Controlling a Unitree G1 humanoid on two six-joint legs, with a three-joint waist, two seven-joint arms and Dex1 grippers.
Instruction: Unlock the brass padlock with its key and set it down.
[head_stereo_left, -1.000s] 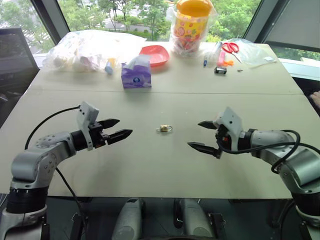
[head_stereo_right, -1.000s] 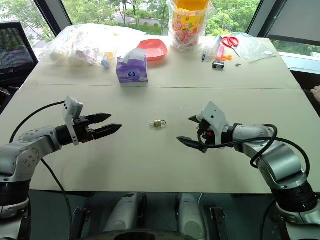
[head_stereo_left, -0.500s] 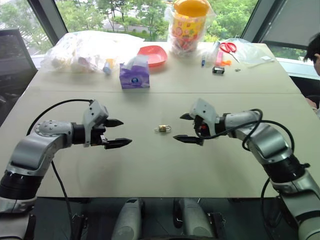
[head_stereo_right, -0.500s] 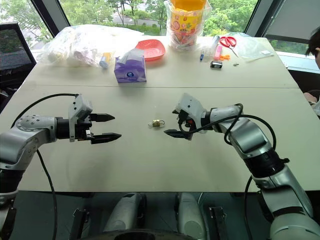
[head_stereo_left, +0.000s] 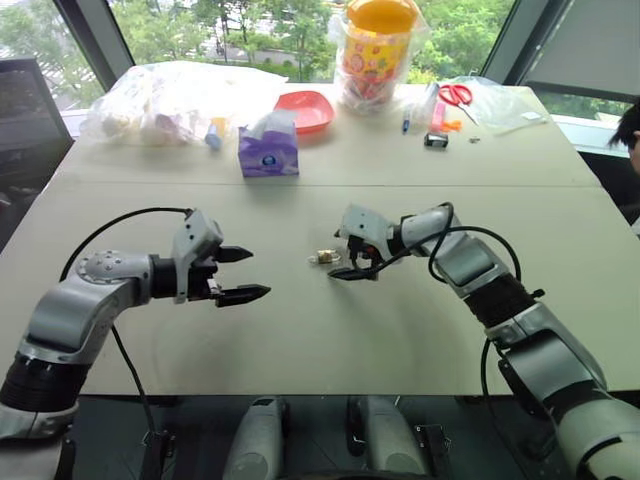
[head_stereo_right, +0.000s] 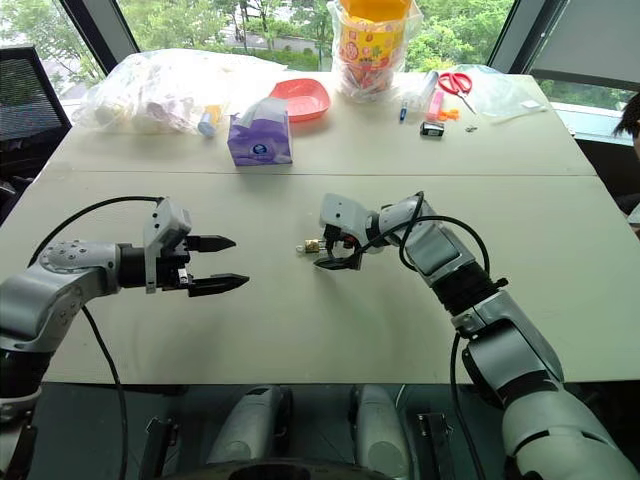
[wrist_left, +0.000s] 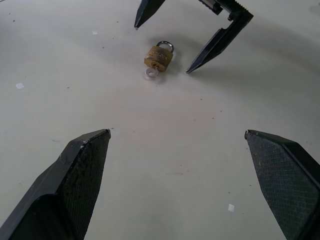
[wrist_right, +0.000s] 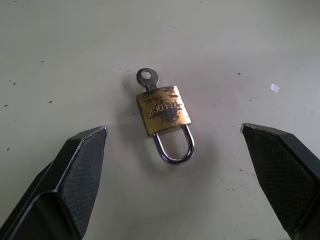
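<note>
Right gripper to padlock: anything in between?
Nothing. In the right wrist view, bare table lies between the open right gripper and the brass padlock, whose key is in it.

Bare table (head_stereo_left: 300, 340) all round brass padlock (wrist_right: 164, 111); right gripper (head_stereo_left: 343, 254) straddles it, blocking that side. Clutter, tissue box (head_stereo_left: 268, 150) well apart at far edge.

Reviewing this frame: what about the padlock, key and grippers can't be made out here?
- Key: blade hidden inside the brass padlock, right wrist view.
- Shackle: locked or released cannot be told.
- Right gripper: upper part cut off by the left wrist view's edge.
- Padlock lettering: too small in head views.
</note>
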